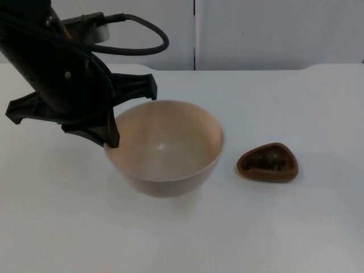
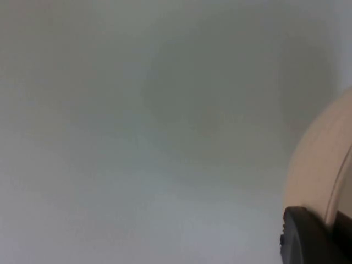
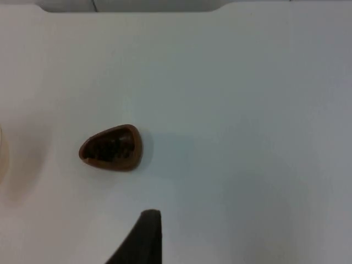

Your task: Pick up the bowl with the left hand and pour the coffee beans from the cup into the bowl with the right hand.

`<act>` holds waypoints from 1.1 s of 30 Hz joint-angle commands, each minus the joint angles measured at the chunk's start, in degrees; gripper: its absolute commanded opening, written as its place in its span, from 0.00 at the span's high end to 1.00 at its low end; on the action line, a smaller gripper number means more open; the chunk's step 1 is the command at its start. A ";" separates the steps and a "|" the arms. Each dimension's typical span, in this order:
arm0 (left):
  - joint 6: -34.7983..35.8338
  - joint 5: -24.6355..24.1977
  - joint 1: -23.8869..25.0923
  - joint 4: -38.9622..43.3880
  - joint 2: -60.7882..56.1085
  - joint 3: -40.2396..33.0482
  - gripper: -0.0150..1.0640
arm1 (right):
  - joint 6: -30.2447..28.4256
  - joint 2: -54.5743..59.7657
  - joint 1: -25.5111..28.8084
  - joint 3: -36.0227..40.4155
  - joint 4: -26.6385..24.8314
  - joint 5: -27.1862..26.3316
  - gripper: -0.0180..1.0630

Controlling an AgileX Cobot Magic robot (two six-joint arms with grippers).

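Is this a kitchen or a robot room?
Probably a robot test room, not a kitchen. A bare white table ends at a grey partition wall, and the left end effector sits at the rim of a bowl beside a small brown cup of coffee beans.

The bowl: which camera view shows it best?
The top view: the whole bowl shows, with the left gripper at its rim. The left wrist view catches a piece of its outer wall; the right wrist view a pale sliver.

Beige bowl [image 1: 165, 149], brown cup [image 1: 268, 163], dark beans [image 1: 265, 162], white table [image 1: 296, 227].
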State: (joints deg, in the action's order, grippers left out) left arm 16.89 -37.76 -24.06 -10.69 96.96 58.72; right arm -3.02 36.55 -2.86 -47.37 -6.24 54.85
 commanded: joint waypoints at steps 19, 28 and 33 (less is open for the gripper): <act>0.02 0.60 0.18 -0.73 -0.43 -0.08 0.99 | -4.30 38.62 0.37 -28.97 -4.55 4.35 0.01; 0.02 0.60 0.18 -0.73 -0.43 -0.08 0.99 | -2.54 45.37 -7.34 -33.78 -3.79 7.54 0.01; 0.02 0.60 0.18 -0.73 -0.43 -0.08 0.99 | 3.02 50.55 -13.98 -34.31 2.95 7.41 0.01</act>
State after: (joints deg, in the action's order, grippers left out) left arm 16.89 -37.76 -24.06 -10.69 96.96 58.72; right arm -1.94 85.95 -15.57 -81.00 -5.50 62.02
